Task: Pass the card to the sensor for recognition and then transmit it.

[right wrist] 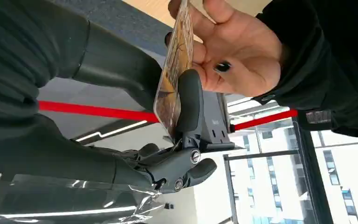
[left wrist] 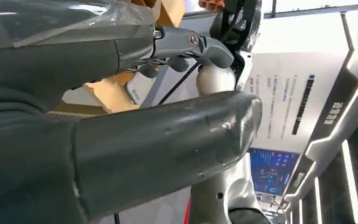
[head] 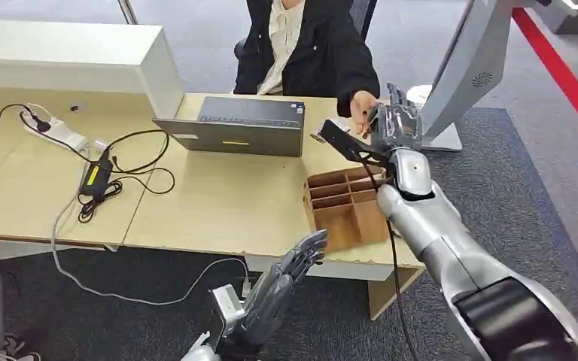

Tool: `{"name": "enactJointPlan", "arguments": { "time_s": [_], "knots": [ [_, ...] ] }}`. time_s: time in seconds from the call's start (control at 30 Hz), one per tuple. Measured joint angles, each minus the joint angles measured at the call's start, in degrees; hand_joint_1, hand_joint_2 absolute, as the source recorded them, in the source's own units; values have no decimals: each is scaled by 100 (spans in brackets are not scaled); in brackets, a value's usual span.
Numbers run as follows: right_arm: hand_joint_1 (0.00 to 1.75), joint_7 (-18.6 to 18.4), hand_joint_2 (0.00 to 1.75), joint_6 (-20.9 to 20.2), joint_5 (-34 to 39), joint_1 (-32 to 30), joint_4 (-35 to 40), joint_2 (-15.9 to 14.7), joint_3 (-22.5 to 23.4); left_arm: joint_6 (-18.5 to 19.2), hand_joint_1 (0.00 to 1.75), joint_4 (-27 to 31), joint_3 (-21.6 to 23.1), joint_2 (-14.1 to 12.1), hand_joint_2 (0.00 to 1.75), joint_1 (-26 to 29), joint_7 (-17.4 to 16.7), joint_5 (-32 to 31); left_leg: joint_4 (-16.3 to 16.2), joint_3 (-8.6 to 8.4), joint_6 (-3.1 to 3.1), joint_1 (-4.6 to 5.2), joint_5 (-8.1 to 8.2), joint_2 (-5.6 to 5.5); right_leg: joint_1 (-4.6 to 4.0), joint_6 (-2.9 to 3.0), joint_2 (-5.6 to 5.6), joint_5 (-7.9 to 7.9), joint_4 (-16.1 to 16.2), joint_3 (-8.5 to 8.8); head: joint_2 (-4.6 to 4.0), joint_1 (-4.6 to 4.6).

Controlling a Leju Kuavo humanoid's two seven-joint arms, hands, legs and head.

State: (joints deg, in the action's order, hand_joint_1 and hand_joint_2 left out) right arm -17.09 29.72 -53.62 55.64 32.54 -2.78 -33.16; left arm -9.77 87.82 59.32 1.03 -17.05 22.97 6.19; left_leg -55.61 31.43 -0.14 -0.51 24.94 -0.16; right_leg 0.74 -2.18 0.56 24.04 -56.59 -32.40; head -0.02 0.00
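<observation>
From the head view the right hand (head: 396, 120) is raised over the far right corner of the desk (head: 211, 203), meeting a seated person's hand (head: 361, 111), but the card itself is too small there to make out; the right wrist view shows it plainly — the card (right wrist: 173, 70) is pinched between the robot's thick thumb and a dark finger (right wrist: 189, 105), while the person's hand (right wrist: 235, 46) grips its other end, so both hold it at once. The card is seen nearly edge-on in that view, its long axis running from the robot's fingers toward the person's palm, its printed yellowish face turned toward the thumb. The left hand (head: 282, 282) hangs low in front of the desk edge, fingers apart and holding nothing; its wrist view shows the fingers (left wrist: 186, 46) loosely extended, with the right arm's silver body beyond. On the desk, a wooden divided box (head: 346, 207) sits just below the right forearm, which crosses over its far right corner. A closed-angle grey laptop (head: 233, 128) stands left of the handover, a power strip (head: 56, 131) and a black adapter (head: 95, 177) with tangled cables lie further left, and a grey monitor stand (head: 459, 83) rises just right of the raised hand — close beside it.
</observation>
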Motion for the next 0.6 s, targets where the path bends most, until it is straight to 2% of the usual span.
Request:
{"name": "enactJointPlan", "arguments": {
  "time_s": [0.07,0.1,0.13,0.17,0.2,0.23,0.6],
  "knots": [
    [175,-46,175,-37,-41,8,-94,7,-9,0,0,-26,13,22,0,5,-4,-2,0,0,0,0,0,0,0,0,1,0,0,0,0,0],
    [152,-72,175,-57,-46,8,-129,7,-15,0,0,-35,22,31,0,6,-4,-2,0,0,0,0,0,0,0,0,1,0,0,0,0,-2],
    [152,-100,175,-79,-54,11,-168,7,-28,9,0,-46,22,37,0,5,-4,-2,0,0,0,0,0,0,0,0,1,0,0,0,0,0],
    [86,-116,175,-94,-57,14,-199,7,-33,18,0,-52,22,41,0,5,-4,-2,0,0,0,0,0,0,0,0,1,0,0,0,0,-2],
    [5,-138,175,-101,-59,15,-232,4,-35,20,0,-68,22,52,0,5,-4,-2,0,0,0,0,0,0,0,0,1,0,0,0,0,-2],
    [0,-155,175,-114,-59,20,-262,2,-35,26,0,-79,22,66,0,5,-4,-2,-1,0,0,0,0,0,0,0,1,0,0,0,0,0],
    [0,-302,175,-138,-133,74,-560,-66,-85,105,0,-269,24,114,0,-4,68,59,0,0,0,0,-1,1,0,1,-1,-2,0,-2,0,0]
  ]
}}
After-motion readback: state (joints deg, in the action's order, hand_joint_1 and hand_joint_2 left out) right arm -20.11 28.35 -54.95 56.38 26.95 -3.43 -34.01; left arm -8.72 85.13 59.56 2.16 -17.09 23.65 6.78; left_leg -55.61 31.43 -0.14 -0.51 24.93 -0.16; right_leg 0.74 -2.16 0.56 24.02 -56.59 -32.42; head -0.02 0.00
